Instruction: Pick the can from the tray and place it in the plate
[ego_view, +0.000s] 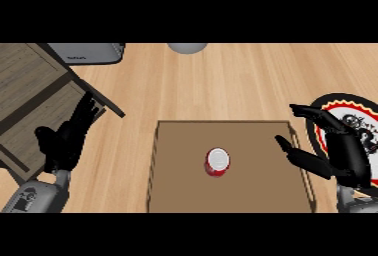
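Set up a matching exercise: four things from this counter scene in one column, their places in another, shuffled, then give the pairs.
Things:
1. red can with white top
2. brown rectangular tray
3. round plate with red and yellow rim
4. left hand

Places:
A. at the right edge, partly behind the right hand
B. middle of the counter
C. upright inside the tray
D. left of the tray, open

Pairs: 1-C, 2-B, 3-A, 4-D
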